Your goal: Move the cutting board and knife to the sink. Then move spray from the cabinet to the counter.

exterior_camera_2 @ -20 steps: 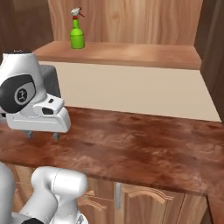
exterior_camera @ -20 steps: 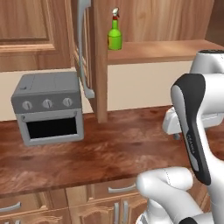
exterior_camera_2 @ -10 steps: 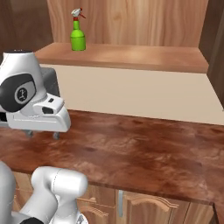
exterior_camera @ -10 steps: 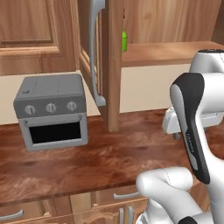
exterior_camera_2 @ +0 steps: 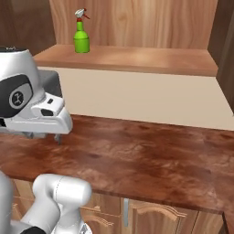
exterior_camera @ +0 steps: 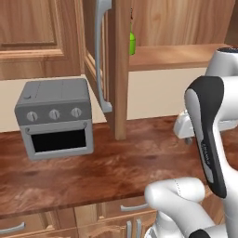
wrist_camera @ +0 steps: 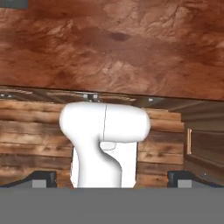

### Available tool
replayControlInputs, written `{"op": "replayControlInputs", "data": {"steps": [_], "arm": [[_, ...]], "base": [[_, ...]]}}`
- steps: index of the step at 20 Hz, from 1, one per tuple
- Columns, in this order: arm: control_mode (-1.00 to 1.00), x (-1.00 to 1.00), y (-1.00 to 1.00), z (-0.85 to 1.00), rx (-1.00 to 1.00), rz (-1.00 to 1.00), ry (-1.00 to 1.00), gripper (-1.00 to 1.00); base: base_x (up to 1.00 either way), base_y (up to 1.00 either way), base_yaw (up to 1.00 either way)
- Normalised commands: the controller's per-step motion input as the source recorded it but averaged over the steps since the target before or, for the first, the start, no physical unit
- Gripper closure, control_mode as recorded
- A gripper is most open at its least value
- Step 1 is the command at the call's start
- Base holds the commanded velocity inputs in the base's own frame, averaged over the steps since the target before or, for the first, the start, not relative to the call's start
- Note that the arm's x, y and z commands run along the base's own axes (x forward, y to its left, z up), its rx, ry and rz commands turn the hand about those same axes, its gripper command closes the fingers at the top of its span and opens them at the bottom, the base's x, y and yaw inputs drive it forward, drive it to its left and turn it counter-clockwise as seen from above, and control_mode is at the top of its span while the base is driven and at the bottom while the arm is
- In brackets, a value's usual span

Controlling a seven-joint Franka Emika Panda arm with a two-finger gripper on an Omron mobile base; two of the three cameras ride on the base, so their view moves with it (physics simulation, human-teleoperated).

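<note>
The spray (exterior_camera_2: 81,38), a small green bottle with a red-and-white trigger head, stands on the left end of the open cabinet's shelf (exterior_camera_2: 137,59). In the left base view only a green sliver of the spray (exterior_camera: 132,44) shows past the cabinet door (exterior_camera: 114,69), which stands open and edge-on with its long grey handle (exterior_camera: 101,56). My gripper (exterior_camera_2: 43,135) hangs open in front of the counter (exterior_camera_2: 137,160), well below and in front of the spray. In the hand view its fingertips (wrist_camera: 43,179) stand wide apart with no object held. The cutting board, knife and sink are out of view.
A grey toaster oven (exterior_camera: 55,118) sits on the counter (exterior_camera: 93,172) at the left, under a closed upper cabinet. A beige wall runs behind the counter. Lower cabinet fronts line the counter's near edge.
Both base views have shifted, so the camera has moved. In the left base view the door's edge now covers most of the spray. The gripper stays open.
</note>
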Motion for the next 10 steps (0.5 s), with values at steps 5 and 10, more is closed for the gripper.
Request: {"op": "replayControlInputs", "data": {"steps": [5,10], "arm": [[-1.00,-0.25,0.00,0.65,0.00,0.01,-0.42,-1.00],[-1.00,-0.30,0.00,0.79,0.00,0.02,-0.58,-1.00]], "base": [[0.00,0.00,0.00],[0.00,0.00,0.00]]}}
